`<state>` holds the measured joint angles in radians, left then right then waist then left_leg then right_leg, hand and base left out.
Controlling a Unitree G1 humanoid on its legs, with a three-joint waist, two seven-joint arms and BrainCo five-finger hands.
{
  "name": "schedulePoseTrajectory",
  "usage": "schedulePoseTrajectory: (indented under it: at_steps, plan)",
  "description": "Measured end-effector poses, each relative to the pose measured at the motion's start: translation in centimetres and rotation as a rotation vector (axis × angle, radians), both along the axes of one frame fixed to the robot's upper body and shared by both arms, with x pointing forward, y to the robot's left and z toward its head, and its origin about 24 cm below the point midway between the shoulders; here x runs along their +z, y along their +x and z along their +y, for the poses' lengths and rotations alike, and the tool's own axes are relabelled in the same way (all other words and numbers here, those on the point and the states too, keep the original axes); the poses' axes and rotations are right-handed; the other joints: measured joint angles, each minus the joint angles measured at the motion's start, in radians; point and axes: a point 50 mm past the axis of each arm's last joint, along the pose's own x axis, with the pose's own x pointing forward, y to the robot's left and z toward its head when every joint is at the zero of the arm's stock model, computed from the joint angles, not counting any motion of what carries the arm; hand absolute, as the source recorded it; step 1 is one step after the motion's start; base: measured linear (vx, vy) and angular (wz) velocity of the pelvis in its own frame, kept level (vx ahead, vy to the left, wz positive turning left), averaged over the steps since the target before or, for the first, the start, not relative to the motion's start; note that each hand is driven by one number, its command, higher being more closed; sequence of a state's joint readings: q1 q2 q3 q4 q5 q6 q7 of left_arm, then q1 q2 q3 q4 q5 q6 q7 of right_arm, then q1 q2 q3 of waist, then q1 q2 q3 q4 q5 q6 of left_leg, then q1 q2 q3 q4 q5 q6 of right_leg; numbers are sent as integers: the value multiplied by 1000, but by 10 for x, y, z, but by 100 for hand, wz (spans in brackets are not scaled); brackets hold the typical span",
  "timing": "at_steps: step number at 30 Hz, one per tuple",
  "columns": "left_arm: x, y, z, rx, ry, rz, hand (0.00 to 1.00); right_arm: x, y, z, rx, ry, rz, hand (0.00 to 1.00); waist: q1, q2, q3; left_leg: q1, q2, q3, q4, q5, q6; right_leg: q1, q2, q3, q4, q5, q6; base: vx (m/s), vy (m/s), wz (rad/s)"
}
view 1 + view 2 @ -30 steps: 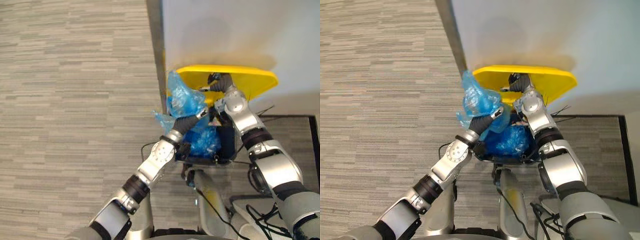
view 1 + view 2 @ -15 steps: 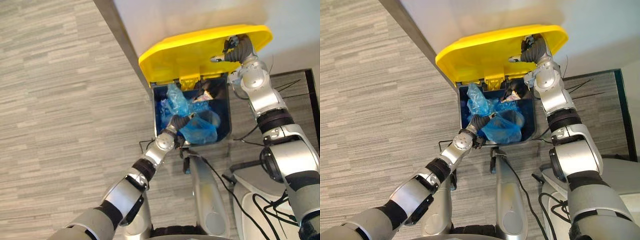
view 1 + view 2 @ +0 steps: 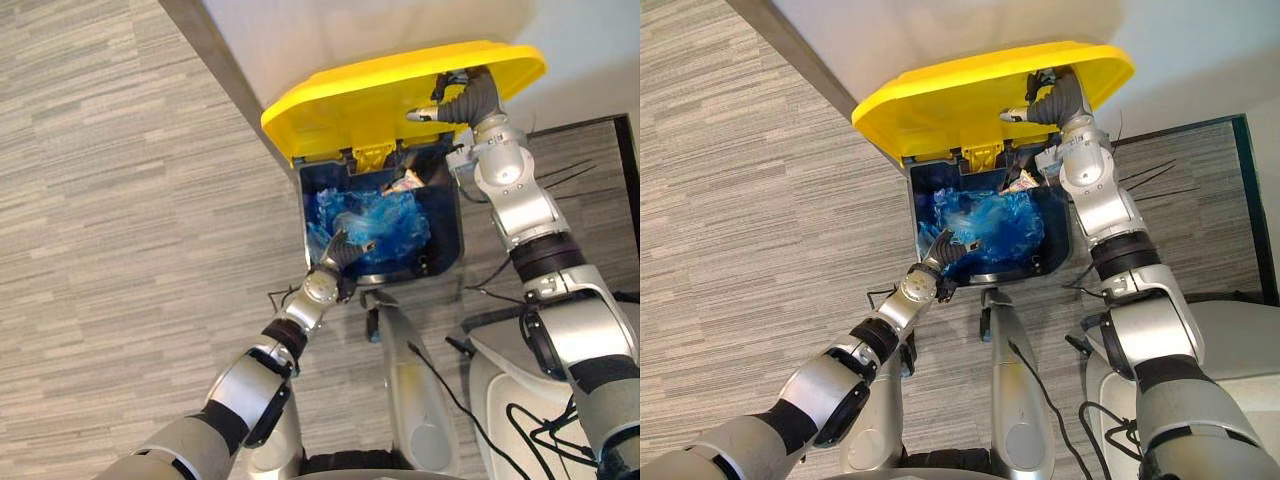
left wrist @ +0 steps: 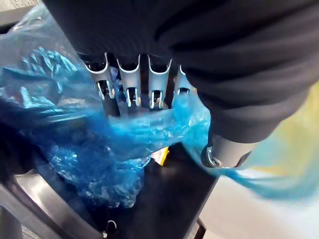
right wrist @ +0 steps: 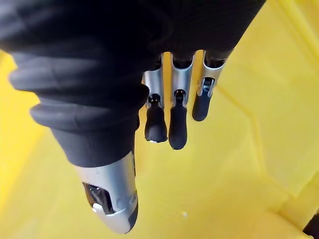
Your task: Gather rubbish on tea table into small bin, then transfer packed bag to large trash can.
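The large trash can point(image 3: 447, 215) is dark blue, and its yellow lid point(image 3: 360, 100) is swung up against the wall. My right hand point(image 3: 455, 98) rests flat on the lid's underside point(image 5: 239, 149), its fingers point(image 5: 174, 99) straight. The packed blue bag point(image 3: 378, 225) lies crumpled inside the can. My left hand point(image 3: 342, 250) hovers over the can's near rim, open. In the left wrist view its straight fingers point(image 4: 129, 82) point down at the blue bag point(image 4: 75, 144), and thin film trails past the thumb.
A pale wall point(image 3: 350, 30) with a dark baseboard point(image 3: 220, 55) stands behind the can. Grey striped carpet point(image 3: 120, 250) spreads to the left. A dark mat point(image 3: 590, 175) lies to the right of the can.
My left hand held the blue bag above the can a second ago. It has since lowered, opened and let go, and the bag has dropped inside. The camera has shifted. The right hand still props the lid.
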<state>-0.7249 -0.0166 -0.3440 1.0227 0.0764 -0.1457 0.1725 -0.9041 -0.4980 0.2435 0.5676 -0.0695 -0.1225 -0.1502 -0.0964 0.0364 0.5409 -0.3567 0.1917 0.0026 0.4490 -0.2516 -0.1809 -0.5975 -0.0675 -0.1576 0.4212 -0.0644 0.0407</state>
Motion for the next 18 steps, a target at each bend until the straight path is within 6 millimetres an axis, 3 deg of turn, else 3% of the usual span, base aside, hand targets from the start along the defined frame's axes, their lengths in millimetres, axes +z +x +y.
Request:
schedulePoseTrajectory:
  at_steps: [3,6,9,11,13,14,16,17,18]
  plan:
    - [-4,-1,17,27,22,-8,0,-24,-5,-1,2,-14,49,0,10,-10,-2,14,1,3,49,-5,5,29,-13,-9,22,-11,10,24,29,14]
    - [-12,-6,36,68,31,0,0,-57,-13,-2,9,21,134,0,33,-15,-2,24,12,9,141,-50,26,78,-15,-16,39,-12,12,-26,100,2]
    - [-32,-21,62,122,40,35,0,-103,-27,1,17,92,251,0,56,-49,-6,60,-8,31,190,-76,62,130,-35,7,42,-5,23,-123,153,-8]
    - [-49,-40,85,171,32,73,0,-136,-45,4,30,145,334,0,71,-70,-16,88,-24,49,203,-82,75,159,-43,25,18,18,41,-95,189,-20]
    - [-76,-76,127,256,52,162,0,-181,-76,4,29,172,468,0,85,-93,-34,111,-25,96,226,-90,110,194,-44,56,-46,67,44,-162,202,-48]
    - [-84,-90,137,288,48,187,0,-199,-90,0,15,173,526,0,88,-105,-48,113,-24,114,204,-76,134,194,-54,50,-58,63,47,-143,95,-37]
    - [-97,-118,163,371,28,247,0,-227,-116,-9,-13,199,630,0,89,-110,-61,132,-23,136,160,-52,153,171,-70,50,116,31,9,-177,89,-25]
    - [-107,-142,180,426,23,302,0,-250,-141,-19,-58,235,719,0,87,-115,-96,139,-31,143,112,-23,154,186,-75,57,287,-20,14,-157,79,-11]
    - [-108,-147,183,436,20,312,0,-254,-147,-21,-69,245,737,0,86,-118,-104,141,-35,141,100,-18,154,194,-76,60,320,-33,16,-95,7,-1]
